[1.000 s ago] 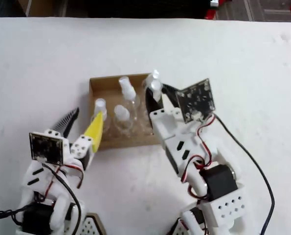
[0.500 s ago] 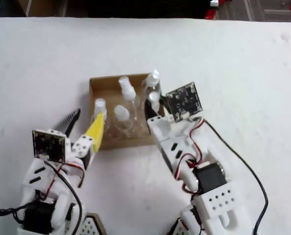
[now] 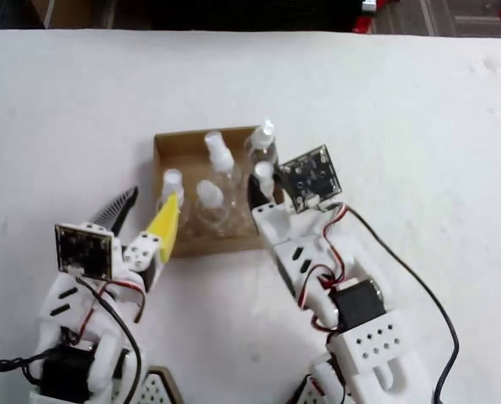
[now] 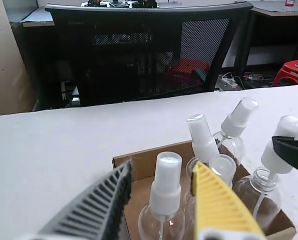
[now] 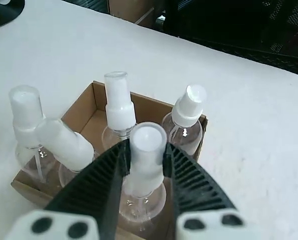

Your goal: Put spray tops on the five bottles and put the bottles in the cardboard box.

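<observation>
Black ribbed fingers of the right gripper (image 5: 146,149) are clamped on the white spray top (image 5: 147,134) of a clear bottle (image 5: 138,202) that stands at the right side of the cardboard box (image 5: 83,106).

The main risk lies in that grip. If the top is not fully seated when the jaws let go, it may sit crooked. If the arm lifts before letting go, the light bottle could come up with it. A sideways pull could tip it into the four other bottles packed close around it. One neighbouring top (image 5: 63,143) leans at a slant and looks poorly seated, so a knock might dislodge it.

The left gripper (image 3: 153,194) hovers with its jaws spread at the box's front left corner. A careless move there could shove the box across the white table (image 3: 402,101).
</observation>
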